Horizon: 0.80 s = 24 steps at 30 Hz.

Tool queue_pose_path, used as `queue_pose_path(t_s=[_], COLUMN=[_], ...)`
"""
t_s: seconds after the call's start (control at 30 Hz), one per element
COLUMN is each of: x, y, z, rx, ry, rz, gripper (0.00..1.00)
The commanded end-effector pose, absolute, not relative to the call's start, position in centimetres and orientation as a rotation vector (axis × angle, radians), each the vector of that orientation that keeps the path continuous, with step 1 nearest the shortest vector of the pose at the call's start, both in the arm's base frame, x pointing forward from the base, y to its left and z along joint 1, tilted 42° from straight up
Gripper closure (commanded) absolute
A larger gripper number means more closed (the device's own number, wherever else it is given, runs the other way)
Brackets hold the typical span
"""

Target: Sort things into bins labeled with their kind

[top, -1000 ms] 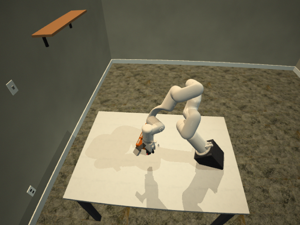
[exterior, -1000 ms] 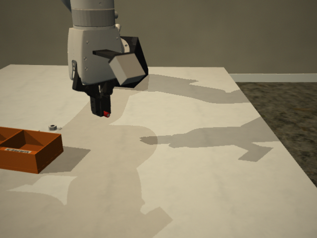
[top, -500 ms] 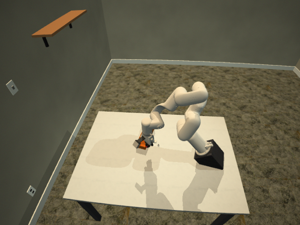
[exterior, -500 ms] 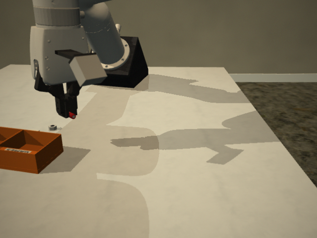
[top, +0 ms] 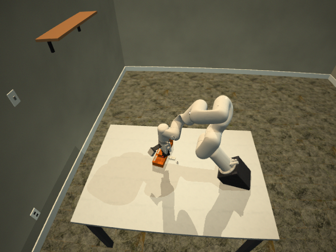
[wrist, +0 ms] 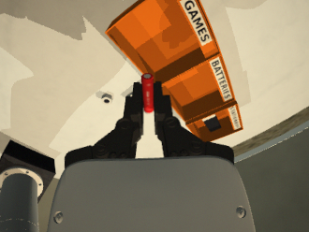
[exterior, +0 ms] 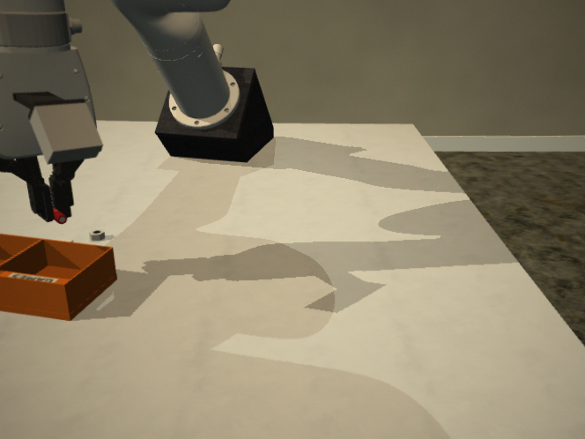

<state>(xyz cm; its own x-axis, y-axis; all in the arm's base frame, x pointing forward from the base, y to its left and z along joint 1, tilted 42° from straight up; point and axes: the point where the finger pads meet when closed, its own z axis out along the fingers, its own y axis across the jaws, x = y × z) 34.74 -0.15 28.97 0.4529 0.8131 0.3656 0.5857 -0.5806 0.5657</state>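
Observation:
My gripper is shut on a small red battery, held above the table. It also shows in the exterior view at the fingertips. An orange bin row lies under and beyond the fingertips in the wrist view, with compartments labelled GAMES and BATTERIES; a third label is unreadable. The battery hangs over the near edge of the bins, about at the BATTERIES compartment. The bins also show in the top view and the exterior view.
A small grey nut lies on the table beside the bins; it also shows in the wrist view. A small white thing lies next to the bins. A dark item sits in the third compartment. The robot base stands behind.

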Motion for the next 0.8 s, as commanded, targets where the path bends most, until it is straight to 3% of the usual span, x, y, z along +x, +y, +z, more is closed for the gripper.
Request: queue_pose_path(t_s=[0.0, 0.33, 0.77], x=[35.7, 36.9, 36.9], y=[-2.6, -6.7, -6.7], z=[29.8, 31.0, 31.0], rx=[2.476, 2.684, 2.886], ry=[1.024, 0.636, 0.093], rz=[0.939, 1.025, 1.117], gripper=[1.0, 1.0, 1.0])
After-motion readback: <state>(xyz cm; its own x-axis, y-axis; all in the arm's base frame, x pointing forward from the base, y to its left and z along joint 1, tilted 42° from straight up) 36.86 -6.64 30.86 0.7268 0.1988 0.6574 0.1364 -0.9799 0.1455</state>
